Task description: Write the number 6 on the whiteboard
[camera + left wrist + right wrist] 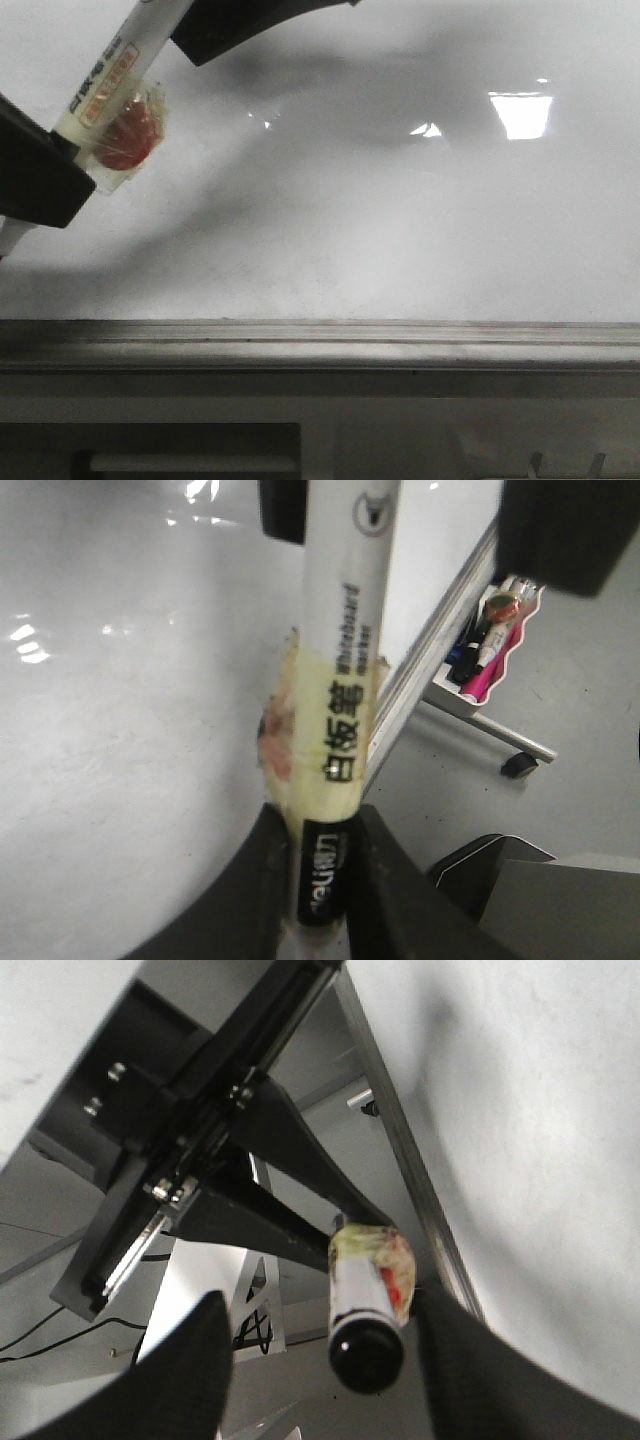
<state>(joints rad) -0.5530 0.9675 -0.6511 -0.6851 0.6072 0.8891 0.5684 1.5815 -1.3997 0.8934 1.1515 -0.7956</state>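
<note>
- The step in hand looks like readying the marker (125, 70) before any writing; the whiteboard (400, 220) shows only grey smudges and glare, and no stroke of the number 6 is on it yet.
- The left pincer (318, 865) is clenched on the marker's lower barrel, just below a band of yellowish tape (300, 740); in the front view the marker slants across the upper left corner, in front of the board.
- The right pincer (320, 1360) stands released, its fingers spread on either side of the marker's black end (366, 1352) without touching it; I judge it is about to take or has let go of the cap end, but cannot tell which.
- Next move, as I judge it: bare the tip, turn it toward the board, and bring it into light contact high on the surface for the long curved stroke.
- Hard to make out: whether the marker is capped; the tip itself is cut off in the front view; the red patch (130, 135) under the tape is unclear; the board's grey ledge (320, 340) runs along the lower edge.
</note>
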